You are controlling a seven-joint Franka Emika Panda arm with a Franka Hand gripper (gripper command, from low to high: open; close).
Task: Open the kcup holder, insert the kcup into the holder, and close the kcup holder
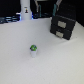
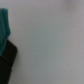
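1. Gripper state: I cannot tell whether its jaws are spread or pressed together. The exterior view shows a white arm segment at about 11 o'clock near the table's far edge and the gripper's fingers at the top edge, just above the black holder, too blurred to read. The wrist view shows a teal shape over a black shape at its edge, possibly parts of the gripper, against bare surface.

2. White table: the broad pale top carries everything, with dark clutter along its far edge.

3. Kcup holder: the black boxy unit sits at about 2 o'clock in the exterior view, its front with pale rectangular marks turned toward the open table. The drawer looks shut, so I judge opening is not yet done; that facing leaves room to pull it out.

4. Kcup: the small whitish cup stands upright, green top up, near centre, well apart from the holder at about 8 o'clock from it, free for a grasp from above.
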